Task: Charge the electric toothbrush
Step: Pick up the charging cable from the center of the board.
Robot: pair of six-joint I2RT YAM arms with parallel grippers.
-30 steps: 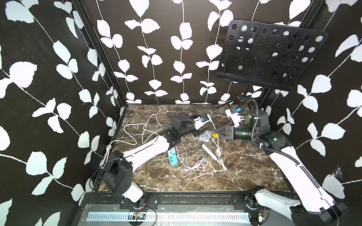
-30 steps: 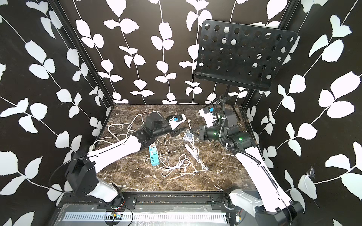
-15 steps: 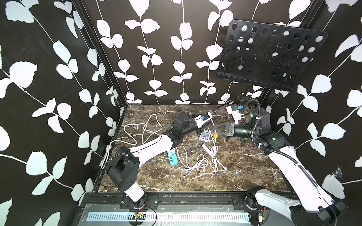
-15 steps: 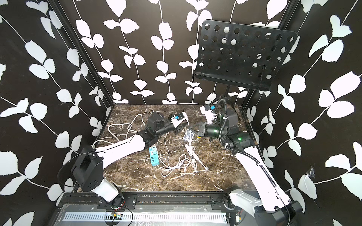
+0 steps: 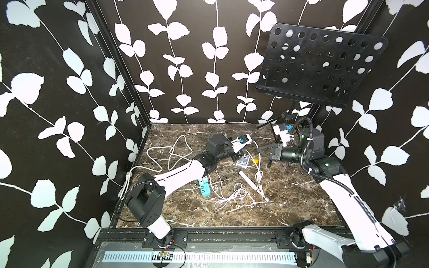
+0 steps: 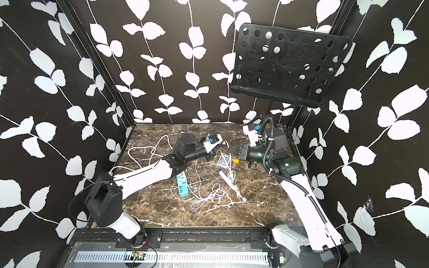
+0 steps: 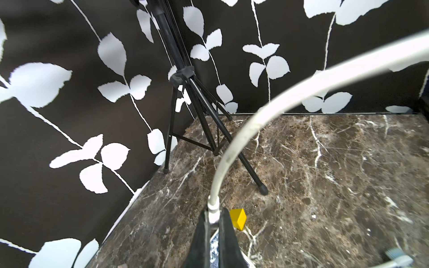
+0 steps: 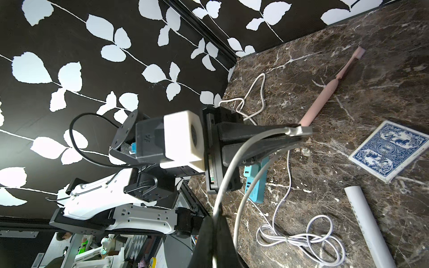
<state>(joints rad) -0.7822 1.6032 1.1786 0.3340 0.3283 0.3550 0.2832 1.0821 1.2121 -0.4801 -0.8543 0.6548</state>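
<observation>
Left gripper [image 7: 214, 217] clamps the USB plug [image 8: 303, 130] of the charging cable [image 7: 234, 143]; right gripper [image 8: 215, 222] pinches that cable; white electric toothbrush [image 8: 366, 222] lies nearby, untouched.

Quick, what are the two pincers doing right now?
Left pincer: closed on the plug end of the white cable.
Right pincer: closed on the same cable.
</observation>
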